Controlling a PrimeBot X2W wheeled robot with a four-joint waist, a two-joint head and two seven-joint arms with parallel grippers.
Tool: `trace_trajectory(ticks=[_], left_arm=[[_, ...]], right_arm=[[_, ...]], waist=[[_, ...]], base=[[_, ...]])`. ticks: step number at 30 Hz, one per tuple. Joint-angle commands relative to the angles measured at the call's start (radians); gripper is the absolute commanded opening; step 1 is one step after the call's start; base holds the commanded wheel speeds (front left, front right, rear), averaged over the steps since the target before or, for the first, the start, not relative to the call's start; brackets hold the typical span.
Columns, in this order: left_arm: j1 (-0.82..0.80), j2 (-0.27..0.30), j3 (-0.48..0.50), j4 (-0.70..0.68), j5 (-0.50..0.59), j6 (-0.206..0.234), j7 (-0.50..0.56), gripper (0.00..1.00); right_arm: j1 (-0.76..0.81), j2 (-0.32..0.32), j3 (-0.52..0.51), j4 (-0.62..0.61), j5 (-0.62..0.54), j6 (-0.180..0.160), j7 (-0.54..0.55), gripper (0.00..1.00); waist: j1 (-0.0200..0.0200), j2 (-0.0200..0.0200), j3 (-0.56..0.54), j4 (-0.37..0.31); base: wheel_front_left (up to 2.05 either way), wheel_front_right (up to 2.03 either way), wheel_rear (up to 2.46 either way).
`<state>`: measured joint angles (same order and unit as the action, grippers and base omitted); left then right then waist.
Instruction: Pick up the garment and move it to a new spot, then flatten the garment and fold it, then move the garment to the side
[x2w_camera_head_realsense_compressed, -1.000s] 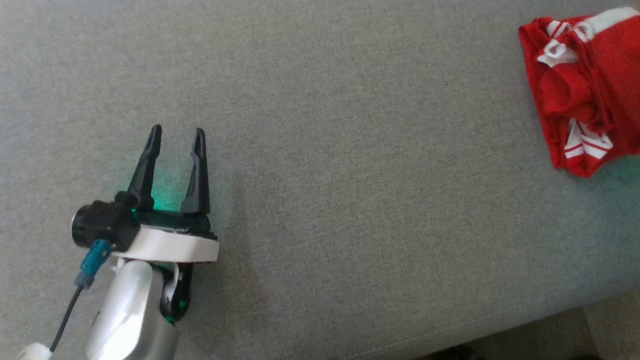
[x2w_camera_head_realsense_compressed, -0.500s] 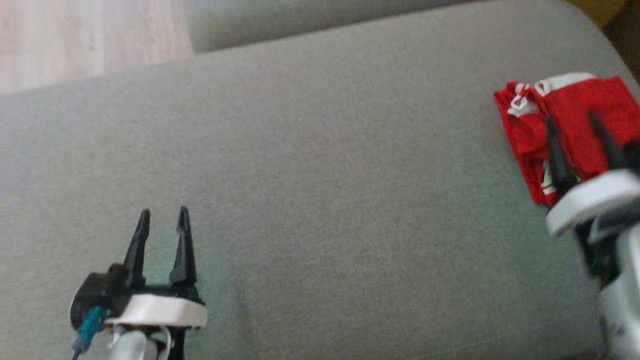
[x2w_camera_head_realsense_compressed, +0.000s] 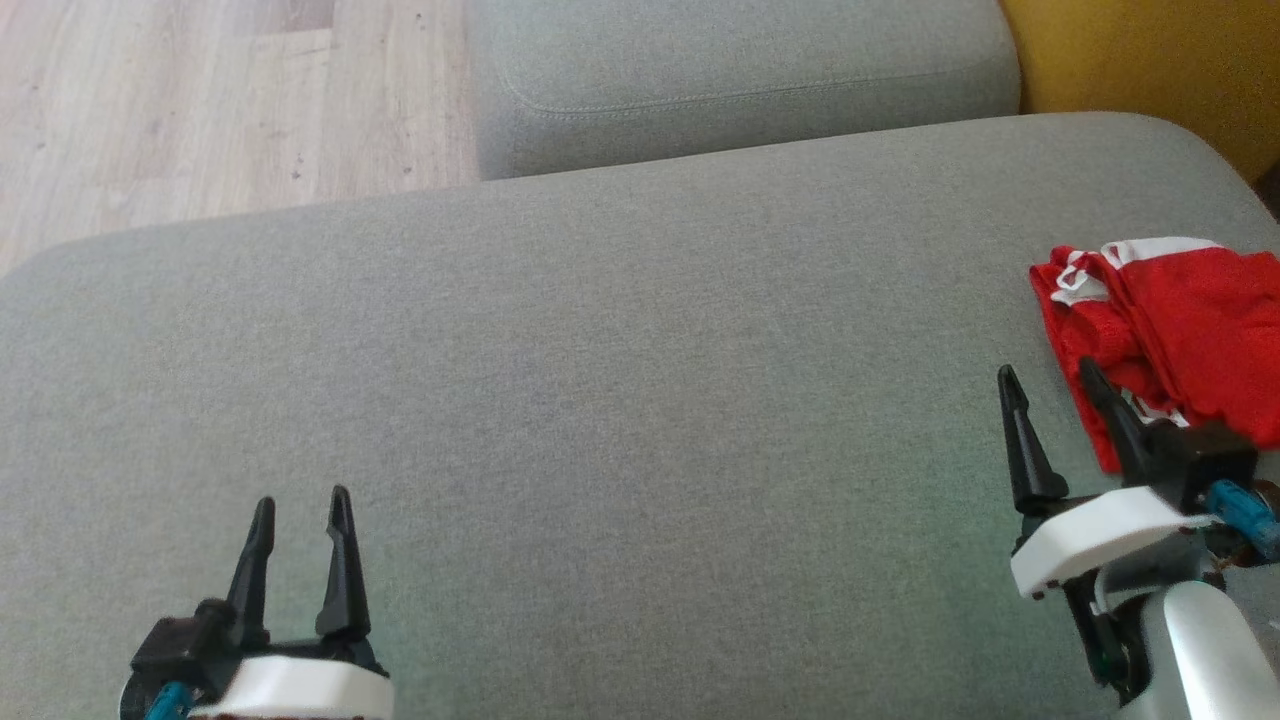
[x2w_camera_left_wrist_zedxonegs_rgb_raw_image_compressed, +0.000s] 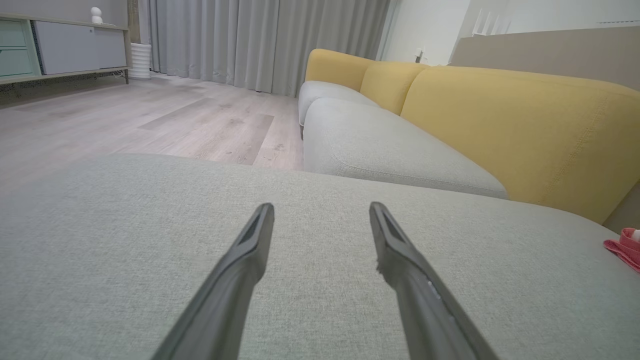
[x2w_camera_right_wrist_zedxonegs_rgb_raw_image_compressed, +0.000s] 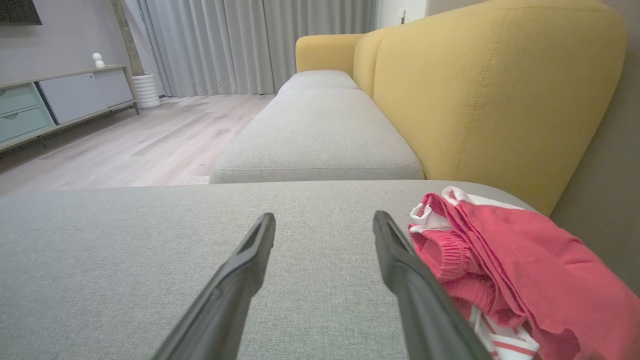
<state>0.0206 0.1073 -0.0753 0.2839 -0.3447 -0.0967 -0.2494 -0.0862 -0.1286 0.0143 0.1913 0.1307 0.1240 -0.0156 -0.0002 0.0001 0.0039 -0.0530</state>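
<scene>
Moved since earlier: head camera swung, whole picture shifted; right hand no longer laid across the garment, now at its near-left edge.
Head view, count: two hands, one garment, two grey cushions.
Head view, left hand: lower left, fingers well spread, empty, above bare seat cushion.
Head view, right hand: lower right, spread wide, gripping nothing; one finger over grey fabric, the other overlapping the garment's edge.
Head view, garment: red with white trim, folded into a compact packet, far right of the seat cushion, well apart from the left hand.
Head view, surroundings: second cushion beyond, pale wood floor upper left, yellow backrest upper right.
Left wrist view: two fingers apart over grey fabric, nothing between; sliver of red garment at the right edge; grey curtains and one low cabinet across the floor.
Right wrist view: fingers parted, empty; garment just beside the right-side finger, contact unclear; yellow backrest close behind.
</scene>
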Motion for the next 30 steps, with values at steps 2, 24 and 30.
trace_trajectory(ticks=[2,24,30], left_arm=[[-0.027,0.01,0.039,-0.032,0.007,0.0,-0.012,1.0],[-0.046,0.01,0.052,-0.019,0.02,-0.009,-0.012,1.0],[0.011,-0.006,0.009,0.042,0.01,-0.009,0.003,0.0]], right_arm=[[-0.018,0.001,0.01,-0.045,-0.007,0.007,0.007,1.0],[0.001,0.019,0.001,-0.071,0.001,0.007,0.04,1.0],[0.027,0.022,-0.016,0.009,0.004,-0.001,0.043,0.0]], waist=[[0.0002,-0.0001,-0.001,0.005],[0.0002,-0.0001,0.014,0.005],[0.0002,-0.0001,0.015,0.005]], base=[[0.0,0.0,0.0],[0.0,0.0,0.0],[0.0,0.0,0.0]])
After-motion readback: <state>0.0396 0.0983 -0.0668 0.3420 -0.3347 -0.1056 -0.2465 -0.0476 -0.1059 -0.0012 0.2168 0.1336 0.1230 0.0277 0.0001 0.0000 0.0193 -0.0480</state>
